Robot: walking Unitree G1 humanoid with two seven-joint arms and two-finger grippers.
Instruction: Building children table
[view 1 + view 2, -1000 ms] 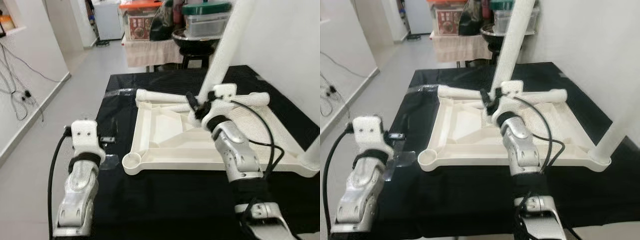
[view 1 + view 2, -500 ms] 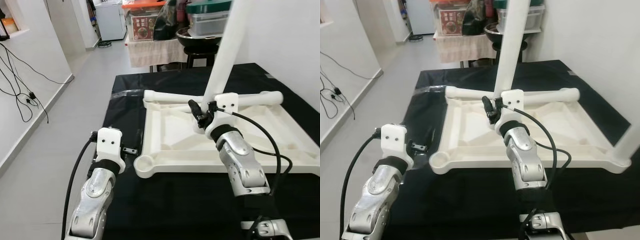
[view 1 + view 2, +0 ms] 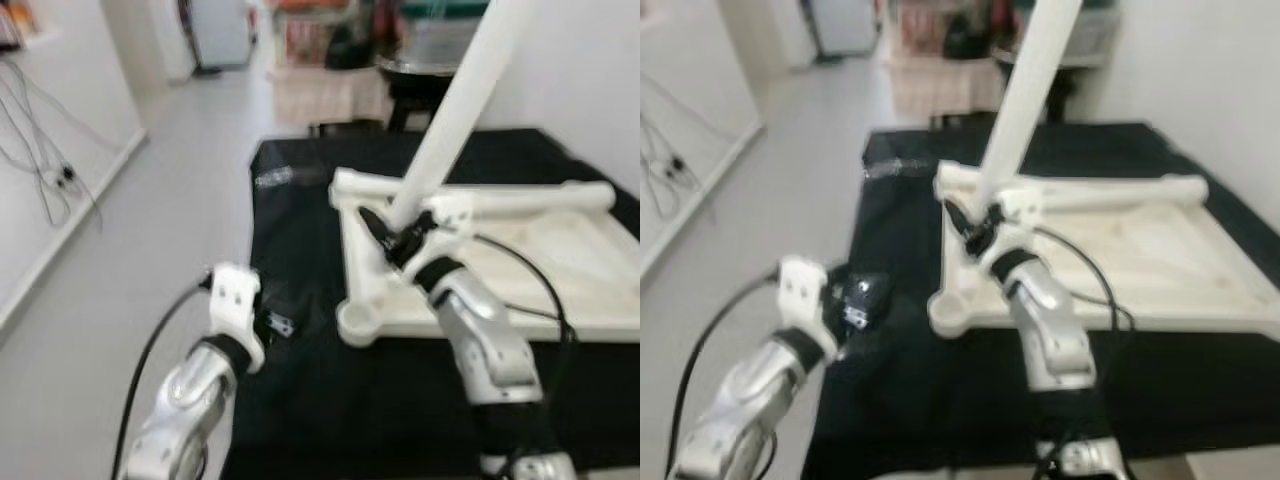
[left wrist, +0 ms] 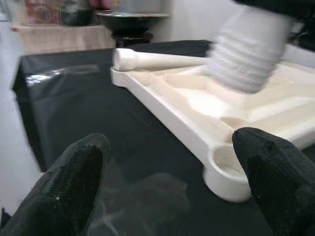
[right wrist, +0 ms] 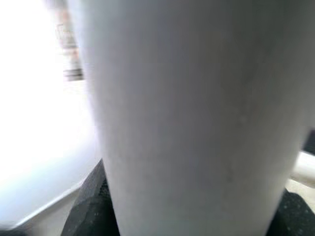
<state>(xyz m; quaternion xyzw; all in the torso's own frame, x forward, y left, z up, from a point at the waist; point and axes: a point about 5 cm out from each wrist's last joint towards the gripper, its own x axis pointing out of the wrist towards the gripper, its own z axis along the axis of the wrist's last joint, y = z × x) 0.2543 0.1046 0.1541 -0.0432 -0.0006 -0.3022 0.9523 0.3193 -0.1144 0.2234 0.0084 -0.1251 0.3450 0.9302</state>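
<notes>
Head views: the upturned white tabletop [image 3: 560,270] lay on the black cloth [image 3: 890,380], two legs [image 3: 1100,192] lying along its far edge, and the right gripper [image 3: 392,232] was clamped on a third leg [image 3: 455,110] standing tilted above the near-left corner socket [image 3: 358,322] at 7 o'clock, not yet seated. Left wrist view: left gripper [image 4: 172,182] with fingers spread, empty, near that socket. Right wrist view: the gripped leg between both fingers; four legs counted, assembly judged early.
</notes>
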